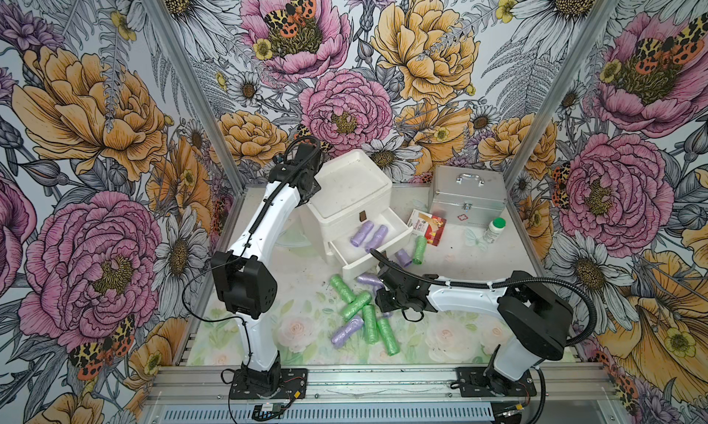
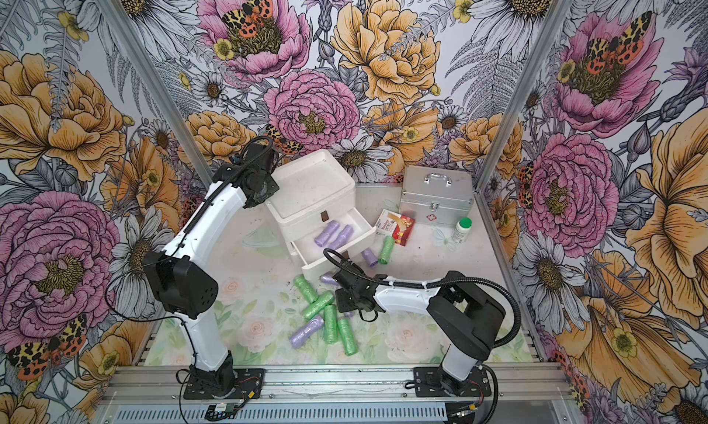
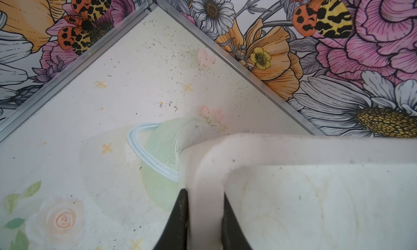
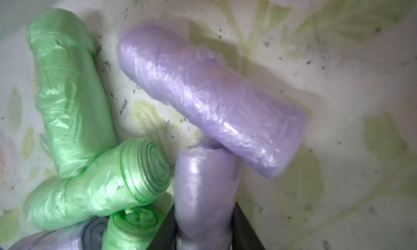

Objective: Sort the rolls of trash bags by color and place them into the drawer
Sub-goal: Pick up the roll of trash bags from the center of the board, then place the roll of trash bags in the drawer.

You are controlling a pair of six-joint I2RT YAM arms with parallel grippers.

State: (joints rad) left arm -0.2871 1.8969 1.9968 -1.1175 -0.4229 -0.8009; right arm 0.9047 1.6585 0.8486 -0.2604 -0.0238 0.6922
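Item: lilac roll (image 4: pixel 203 176), crinkly plastic, gripped by the right hand (image 4: pixel 205 206). The fingers are closed on either flank, and the roll's long axis runs in line with them and juts out ahead. Position: down among the loose heap on the tabletop (image 4: pixel 338 79); whether it is lifted clear cannot be told. Neighbours: a second lilac roll (image 4: pixel 209 97) lies crosswise just ahead of the fingertips, one end touching or overlapping the held roll's tip. Green rolls (image 4: pixel 70 97) crowd one side of the hand. Destination: the drawer (image 1: pixel 360 265), pulled open, near the hand and off to its side rather than ahead, away from the arm bases. Two lilac rolls (image 1: pixel 362 232) already lie in it. Left hand (image 3: pixel 205 193): clamped shut on the rim (image 3: pixel 293 147) of the white chest (image 1: pixel 346 190), well apart from the heap — so the right hand is the nearer one and the one placed to carry. Judgement: lift clear of the crossing roll, then a short sideways carry to the drawer — the touching tip may drag its neighbour along.
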